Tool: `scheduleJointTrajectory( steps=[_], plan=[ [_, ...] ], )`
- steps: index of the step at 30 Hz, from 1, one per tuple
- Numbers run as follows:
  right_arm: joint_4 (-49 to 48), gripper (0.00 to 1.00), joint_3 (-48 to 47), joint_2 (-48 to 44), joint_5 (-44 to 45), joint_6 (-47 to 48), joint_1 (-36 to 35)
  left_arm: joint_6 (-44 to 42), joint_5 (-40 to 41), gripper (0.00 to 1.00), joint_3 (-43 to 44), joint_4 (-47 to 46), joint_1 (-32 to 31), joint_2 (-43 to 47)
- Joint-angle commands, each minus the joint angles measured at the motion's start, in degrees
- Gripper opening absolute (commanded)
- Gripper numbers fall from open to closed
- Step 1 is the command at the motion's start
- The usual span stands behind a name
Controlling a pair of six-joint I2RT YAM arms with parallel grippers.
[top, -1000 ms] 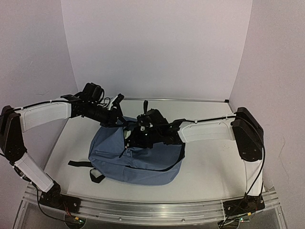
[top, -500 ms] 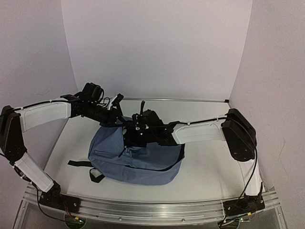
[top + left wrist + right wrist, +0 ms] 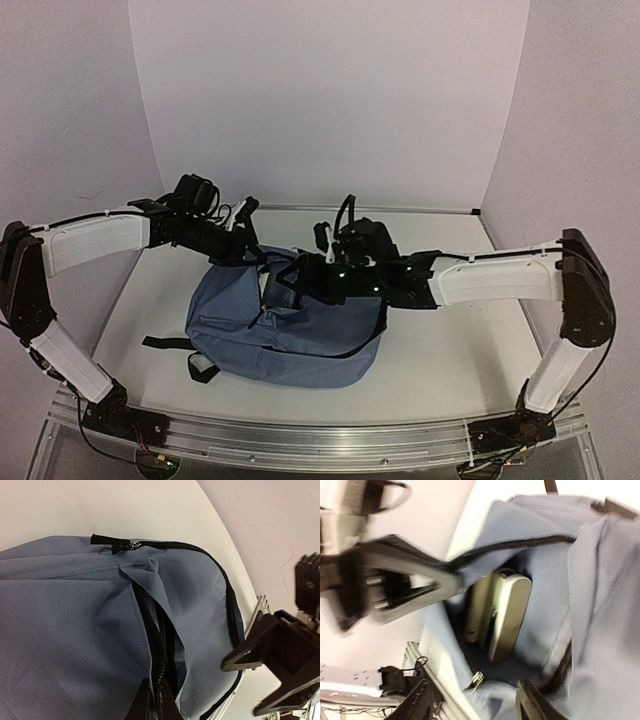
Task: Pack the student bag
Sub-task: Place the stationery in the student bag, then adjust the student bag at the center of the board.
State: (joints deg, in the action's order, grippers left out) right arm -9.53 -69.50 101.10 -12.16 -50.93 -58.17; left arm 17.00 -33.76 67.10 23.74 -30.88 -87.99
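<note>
Hard to read much in the right wrist view, smeared by motion: only a pale rounded object (image 3: 506, 611) lodged inside the dark mouth of the student bag (image 3: 300, 345), with its make and lower end lost in shadow. Can find that object from above, as a pale strip in the opening, left of the right gripper (image 3: 285, 283). Shows that gripper spread wide and grasping nothing, poised just over the zip line. Catches only the stubs of the left gripper (image 3: 156, 706) at the bottom edge of its own view, cut off by the frame yet pinched onto the bag's zipper lip, with fabric tenting toward them. Places the bag flat at the middle of the white table (image 3: 450, 350), with black straps (image 3: 165, 343) trailing off its left side and the far rim hidden under both wrists. Against half a second ago, has the right wrist pulled back rightward off the bag and the elbow swung out toward the side wall; leaves left arm and bag unmoved.
</note>
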Motion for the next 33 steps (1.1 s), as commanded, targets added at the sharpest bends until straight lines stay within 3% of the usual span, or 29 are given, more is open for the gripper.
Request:
scheduleJointTrajectory(
  steps=[1, 7, 12, 18, 21, 24, 27, 30, 33],
  plan=[
    [6.60, 0.61, 2.42, -8.88, 6.12, 2.41, 0.30, 1.88, 5.12, 0.00, 0.47, -3.11, -0.42, 1.28],
    [17.00, 0.67, 6.80, -17.07, 12.04, 4.13, 5.33, 5.50, 12.61, 0.00, 0.82, -1.51, -7.30, -2.70],
    [19.27, 0.68, 13.88, -21.74, 11.62, 3.92, 13.04, 9.98, 18.41, 0.00, 0.85, -3.78, -12.52, -6.30],
    [21.12, 0.74, 17.07, -24.39, 14.08, 5.04, 13.85, 13.47, 19.99, 0.03, 1.27, -5.72, -14.12, -8.62],
    [21.57, 0.75, 17.68, -23.53, 14.15, 6.14, 13.87, 15.06, 19.27, 0.17, 1.01, -6.74, -14.12, -7.07],
    [22.07, 0.74, 17.65, -21.43, 15.30, 7.30, 13.84, 16.94, 19.09, 0.41, 0.15, -7.62, -14.12, -3.85],
    [22.27, 0.72, 16.93, -18.71, 16.20, 8.15, 13.83, 18.89, 20.08, 0.58, -0.73, -6.78, -14.01, 0.70],
    [22.19, 0.67, 15.88, -16.39, 15.69, 8.97, 13.84, 21.07, 20.54, 0.73, -2.30, -4.31, -13.25, 5.16],
    [22.13, 0.55, 14.93, -13.95, 16.29, 9.73, 13.81, 23.96, 17.26, 0.80, -5.83, -2.12, -9.16, 8.87]
  ],
)
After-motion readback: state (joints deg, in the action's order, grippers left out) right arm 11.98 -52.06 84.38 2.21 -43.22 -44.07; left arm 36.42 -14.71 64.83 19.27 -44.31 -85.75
